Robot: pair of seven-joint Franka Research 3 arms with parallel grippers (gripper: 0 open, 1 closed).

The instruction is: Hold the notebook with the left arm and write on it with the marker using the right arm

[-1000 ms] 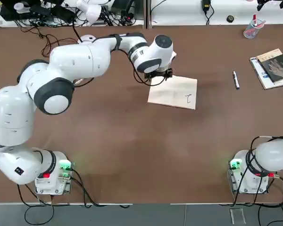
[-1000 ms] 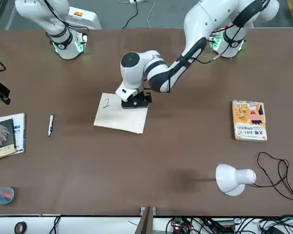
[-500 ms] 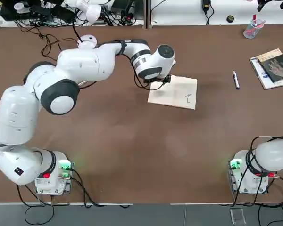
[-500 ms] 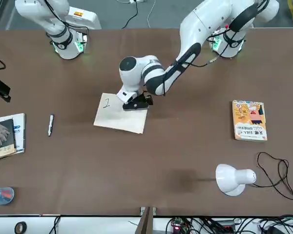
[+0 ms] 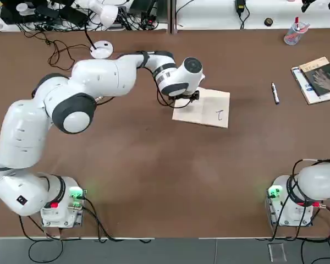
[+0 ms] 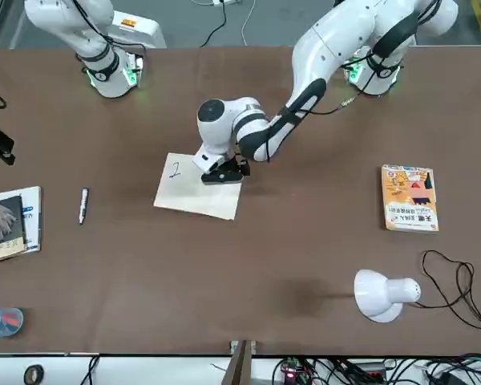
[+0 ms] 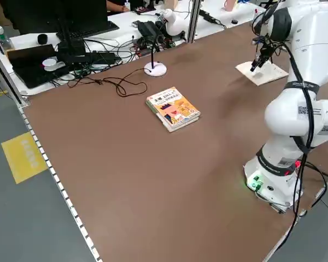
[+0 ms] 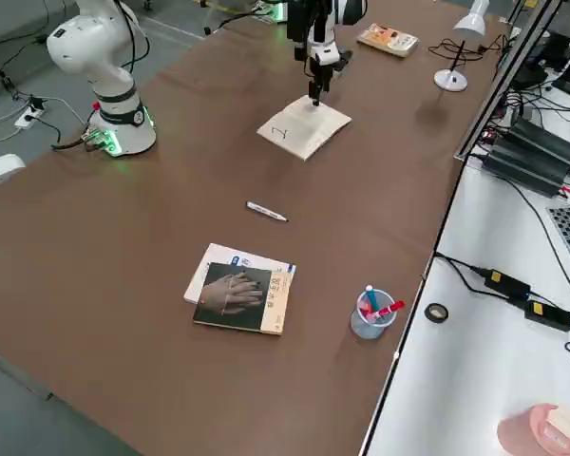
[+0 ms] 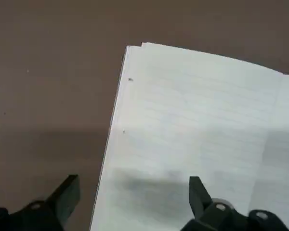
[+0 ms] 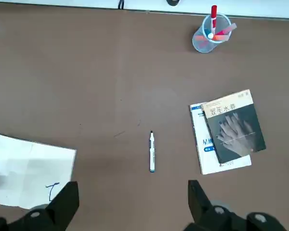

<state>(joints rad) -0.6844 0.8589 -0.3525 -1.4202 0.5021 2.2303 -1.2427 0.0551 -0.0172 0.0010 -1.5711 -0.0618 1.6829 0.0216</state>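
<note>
- Meanwhile, left tool (image 6: 222,173), fingers spread and empty, straddles the notebook (image 5: 203,108) corner mid-table (image 5: 154,165).
- Thin, light pages likely slide; pressing flat near that edge suits.
- Right tool (image 10: 130,211) hangs open, the marker (image 5: 275,93) unheld.

Notebook (image 5: 203,108): thin, cream-white, lying open and flat mid-counter, slightly askew, one small dark handwritten mark on its page. Marker (image 5: 275,93): short, slim, dark and white, lying flat on the bare counter, well apart from the notebook.
</note>
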